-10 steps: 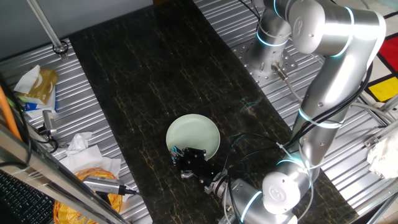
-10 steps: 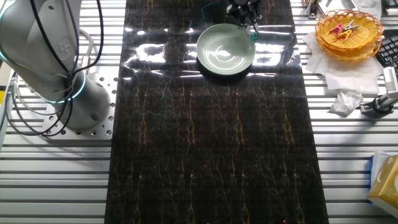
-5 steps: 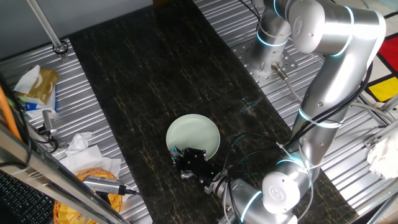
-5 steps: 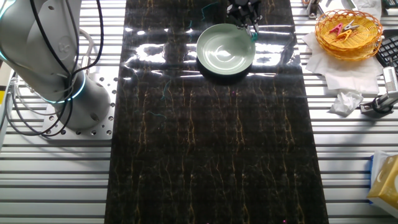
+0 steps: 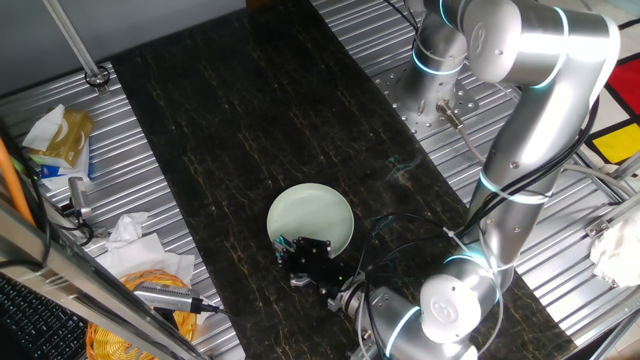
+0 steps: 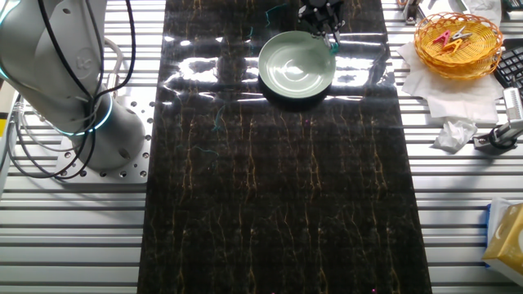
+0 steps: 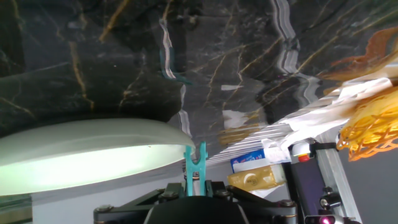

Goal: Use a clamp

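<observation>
The pale green round plate (image 5: 312, 218) sits on the dark marble mat near my arm; it also shows in the other fixed view (image 6: 296, 65) and in the hand view (image 7: 87, 152). My black gripper (image 5: 296, 256) is low beside the plate's rim and shut on the tiny teal clamp (image 5: 283, 242). In the hand view the clamp (image 7: 194, 163) stands upright between my fingers, its two prongs pointing at the plate's edge, close to the rim. In the other fixed view the gripper (image 6: 320, 16) is behind the plate, with the clamp (image 6: 333, 46) at the rim.
A woven basket (image 6: 458, 39) with coloured clips stands on white paper to the right. Crumpled tissue (image 6: 452, 135) and a tool lie near it. The arm's base (image 6: 78, 90) stands at the left. Clutter and an orange basket (image 5: 135, 290) border the mat.
</observation>
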`<state>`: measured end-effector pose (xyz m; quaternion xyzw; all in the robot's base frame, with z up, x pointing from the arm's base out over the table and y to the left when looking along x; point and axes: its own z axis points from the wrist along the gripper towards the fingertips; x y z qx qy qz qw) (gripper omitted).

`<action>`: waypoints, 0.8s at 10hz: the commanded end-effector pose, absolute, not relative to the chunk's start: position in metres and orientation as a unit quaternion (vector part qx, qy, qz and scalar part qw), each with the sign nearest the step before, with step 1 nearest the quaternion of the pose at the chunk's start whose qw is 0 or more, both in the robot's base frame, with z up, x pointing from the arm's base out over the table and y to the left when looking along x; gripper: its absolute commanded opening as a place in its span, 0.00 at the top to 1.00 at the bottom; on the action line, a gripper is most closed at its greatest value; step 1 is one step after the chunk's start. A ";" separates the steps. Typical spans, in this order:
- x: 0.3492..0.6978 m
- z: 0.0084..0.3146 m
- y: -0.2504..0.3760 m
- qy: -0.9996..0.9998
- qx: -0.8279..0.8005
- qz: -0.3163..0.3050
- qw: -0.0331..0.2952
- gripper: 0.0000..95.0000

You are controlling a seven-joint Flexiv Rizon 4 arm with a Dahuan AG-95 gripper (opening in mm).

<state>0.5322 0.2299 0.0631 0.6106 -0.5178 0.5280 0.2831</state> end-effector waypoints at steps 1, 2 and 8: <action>0.535 0.051 0.222 -0.520 0.609 0.528 0.282 1.00; 0.535 0.051 0.222 -0.522 0.609 0.528 0.280 1.00; 0.535 0.051 0.222 -0.527 0.604 0.531 0.276 0.80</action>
